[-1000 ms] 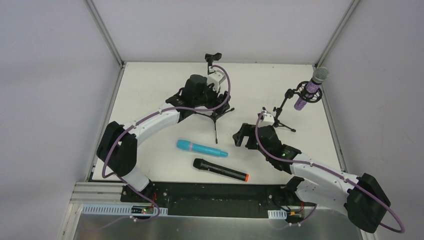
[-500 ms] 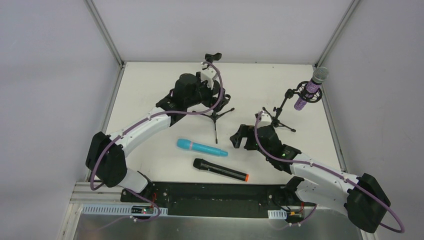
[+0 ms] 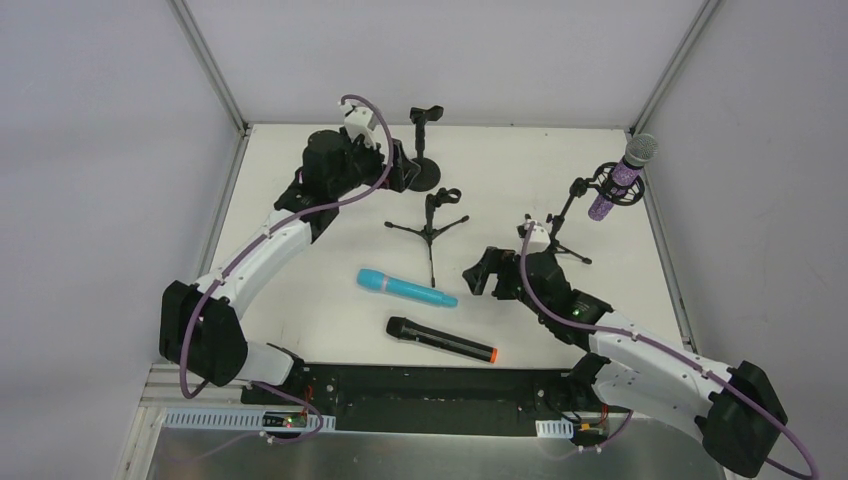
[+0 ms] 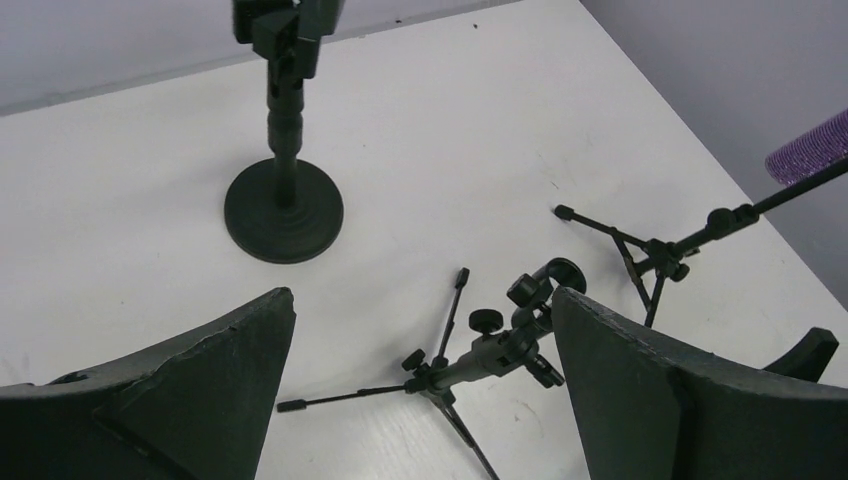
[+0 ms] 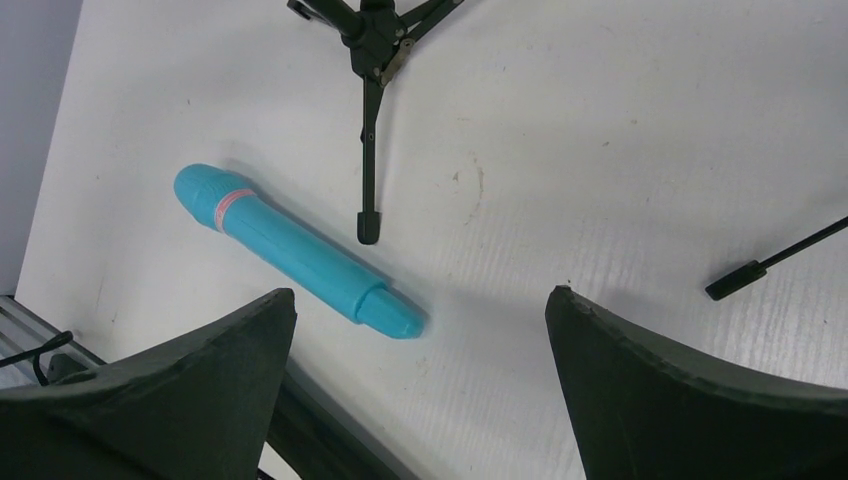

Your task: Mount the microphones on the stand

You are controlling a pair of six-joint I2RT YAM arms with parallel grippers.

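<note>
Since a second ago my left arm has drawn back from the middle tripod stand (image 3: 432, 222) up and toward the back of the table (image 3: 330, 320). The right arm has hardly shifted.

My left pincer (image 4: 420, 300) hovers near the round-base stand (image 4: 284, 200), jaws wide apart, holding nothing. My right pincer (image 5: 415, 295) hangs spread wide and empty to the right of the turquoise microphone's tail end, clear of it.

Markings: the only mark I can make out is a pale pink band just behind the turquoise microphone's head. No lettering is legible on any item.

Positions:
- The turquoise microphone lies flat near mid-table.
- The black microphone (image 3: 441, 340), with an orange end ring, lies flat just beside it on the near side and roughly parallel.
- The purple microphone (image 3: 620, 178) sits tilted, mesh head up, in the holder of the boom stand (image 3: 565, 225) at the far right edge.

Obstructions: the middle tripod's near leg points at the turquoise microphone, its foot just beside the barrel. The boom stand's leg tip lies near my right finger.
</note>
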